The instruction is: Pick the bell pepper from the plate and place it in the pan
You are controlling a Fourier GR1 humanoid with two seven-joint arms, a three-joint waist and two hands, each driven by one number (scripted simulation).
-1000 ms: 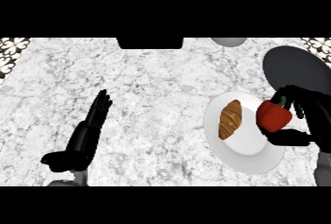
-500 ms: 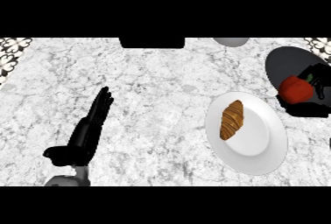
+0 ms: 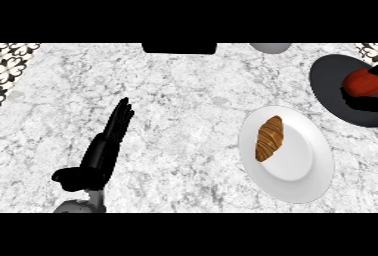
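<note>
1. Nearest the robot, the left hand (image 3: 102, 150) rests on the left side of the marble table (image 3: 184, 100), fingers straight and together, holding nothing. It has no part in this step as far as I can see.
2. A bit further in and to the right sits the white plate (image 3: 295, 175). Only a croissant (image 3: 269, 138) lies on it, so the pepper is off the plate.
3. Further back at the right edge is the dark pan (image 3: 332, 80), with the red bell pepper (image 3: 362, 82) over its right part, right at the edge of the view.
4. The right hand (image 3: 358, 102) barely shows: just dark bits touching the pepper at the border. I honestly can't tell if it has hold of the pepper or not, or whether the pepper is resting on the pan's floor or a little above it.
5. My read: this is the release step, task nearly done. To do it well, I'd get the pepper low and well inside the rim before letting go, then spread the hand and pull it straight up and away so it doesn't nudge the pepper over the rim.
6. At the far edge there's a black block (image 3: 179, 48) and a grey round thing (image 3: 270, 47), both well apart from the action.
</note>
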